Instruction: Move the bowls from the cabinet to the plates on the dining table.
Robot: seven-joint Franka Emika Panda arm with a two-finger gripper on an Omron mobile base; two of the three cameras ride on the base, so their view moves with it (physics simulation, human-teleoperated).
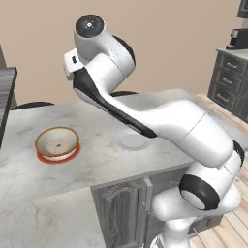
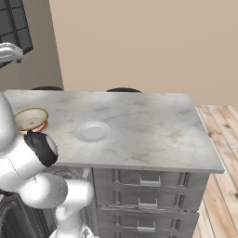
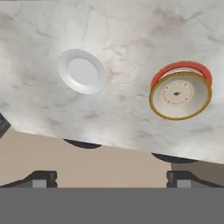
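One tan bowl point(image 1: 57, 141) point(image 2: 30, 118) point(image 3: 179, 95) with a golden-brown rim sits upright in the red-rimmed plate point(image 1: 73, 154) point(image 2: 44, 126) point(image 3: 183, 67) on the marble dining table point(image 1: 101, 164) point(image 2: 153, 130) point(image 3: 131, 35). The plain pale plate point(image 1: 131, 141) point(image 2: 93, 131) point(image 3: 82, 71) lies bare beside it. My gripper point(image 3: 111, 178) hangs high above the table's far edge, open, with nothing between its fingertips point(image 3: 43, 177). I cannot tell whether the dark panelled surface point(image 2: 14, 23) at the upper left is the cabinet.
Dark round stools point(image 1: 34, 104) point(image 2: 122, 89) stand behind the table. Grey drawer fronts point(image 2: 148, 181) fill the table's base. A low grey drawer unit point(image 1: 227, 82) with a black coffee machine point(image 1: 237, 38) stands at the right, beside wooden floor point(image 2: 218, 186).
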